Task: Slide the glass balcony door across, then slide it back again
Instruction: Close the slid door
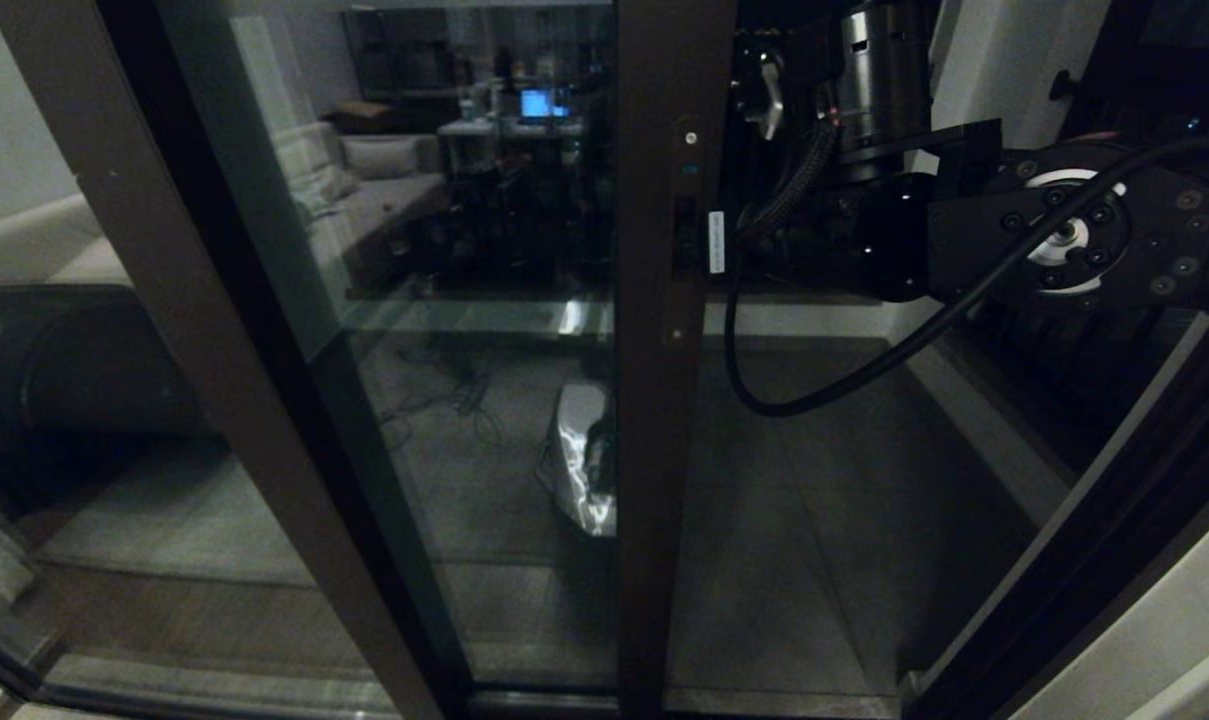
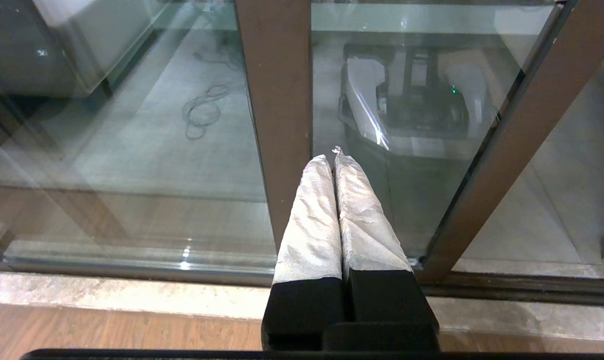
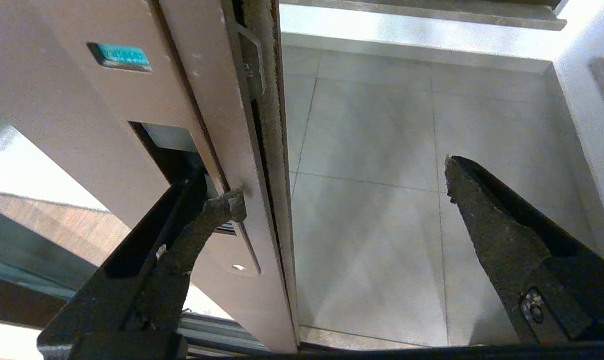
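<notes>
The glass balcony door (image 1: 484, 350) stands in front of me, its dark brown edge stile (image 1: 664, 420) upright at the middle of the head view. A recessed handle slot (image 1: 684, 235) sits in that stile, with small screws above and below it. My right gripper (image 1: 754, 235) reaches in from the right at slot height. It is open (image 3: 340, 184): one finger (image 3: 217, 215) is hooked into the handle slot (image 3: 167, 150), while the other finger (image 3: 486, 220) hangs free over the tiled floor beyond the door's edge. My left gripper (image 2: 330, 156) is shut and empty, low beside a brown stile (image 2: 277, 100).
A second brown stile (image 1: 214, 330) leans across the left of the head view. The dark door frame (image 1: 1064, 560) and white wall lie to the right. Grey balcony tiles (image 3: 381, 200) show through the gap beside the door. A black cable (image 1: 764, 400) loops below my right wrist.
</notes>
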### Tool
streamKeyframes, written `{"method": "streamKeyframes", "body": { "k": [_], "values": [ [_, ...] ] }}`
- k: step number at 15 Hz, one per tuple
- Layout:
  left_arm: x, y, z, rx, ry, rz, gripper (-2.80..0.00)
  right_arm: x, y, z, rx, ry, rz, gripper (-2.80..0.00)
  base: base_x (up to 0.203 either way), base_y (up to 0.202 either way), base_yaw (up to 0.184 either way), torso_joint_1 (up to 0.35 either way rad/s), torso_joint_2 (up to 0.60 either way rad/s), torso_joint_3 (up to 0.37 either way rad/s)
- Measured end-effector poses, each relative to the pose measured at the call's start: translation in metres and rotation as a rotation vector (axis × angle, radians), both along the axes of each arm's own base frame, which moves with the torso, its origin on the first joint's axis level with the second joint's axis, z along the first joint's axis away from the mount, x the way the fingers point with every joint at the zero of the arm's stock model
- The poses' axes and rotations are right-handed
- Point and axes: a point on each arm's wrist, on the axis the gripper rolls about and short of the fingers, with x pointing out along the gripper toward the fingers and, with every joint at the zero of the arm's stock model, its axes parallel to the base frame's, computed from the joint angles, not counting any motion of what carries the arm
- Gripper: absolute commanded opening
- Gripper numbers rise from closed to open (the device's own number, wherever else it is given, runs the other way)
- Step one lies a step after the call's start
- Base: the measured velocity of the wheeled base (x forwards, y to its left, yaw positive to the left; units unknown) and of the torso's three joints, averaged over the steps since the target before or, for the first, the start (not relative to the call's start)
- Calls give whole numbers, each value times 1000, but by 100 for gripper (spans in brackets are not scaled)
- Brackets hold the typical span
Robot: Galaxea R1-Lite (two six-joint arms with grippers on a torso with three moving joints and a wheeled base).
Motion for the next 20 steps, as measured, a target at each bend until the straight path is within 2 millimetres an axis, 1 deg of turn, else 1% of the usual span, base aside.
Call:
{"method": "streamKeyframes", "body": {
  "k": [9, 20],
  "values": [
    [0, 0, 0, 0, 0, 0, -280, 4, -17, 3, 0, -1, -42, 0, 0, 0, 0, 0, 0, 0],
    [0, 0, 0, 0, 0, 0, -280, 8, -32, 0, -6, 10, -80, 0, 0, 0, 0, 0, 0, 0]
  ]
}}
